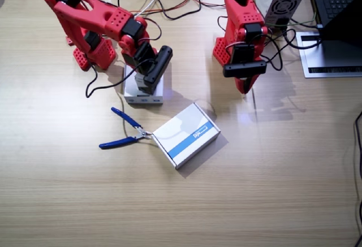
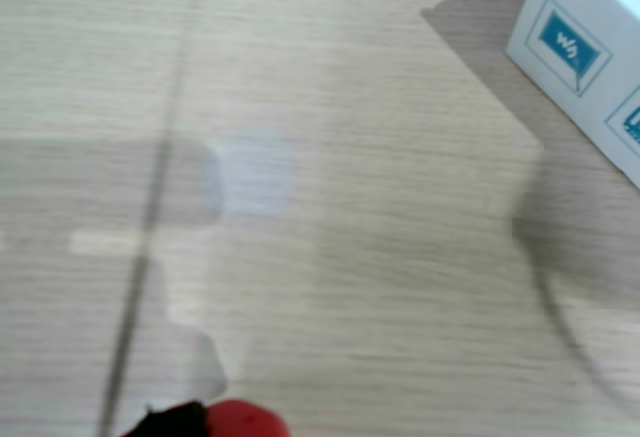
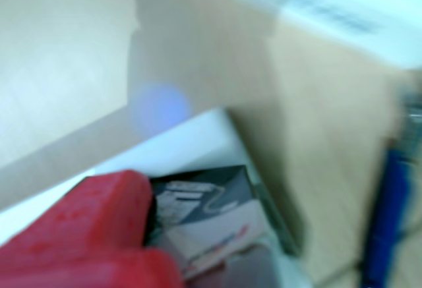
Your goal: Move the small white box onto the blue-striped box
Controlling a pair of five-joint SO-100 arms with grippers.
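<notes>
Two boxes lie near the blue-striped box (image 1: 186, 134): the plain white flat box (image 1: 143, 90) up-left of it, and on that the small white box (image 3: 204, 219); blue-handled pliers (image 1: 125, 131) touch the striped box's left corner; the right arm (image 1: 96, 21) bends down over the flat box, its right gripper (image 1: 148, 73) at the small box, grip unclear; the left arm (image 1: 244, 26) hangs folded up-right of the striped box, left gripper (image 1: 245, 82) aperture unclear; bare table (image 1: 271, 173) lies right and below.
</notes>
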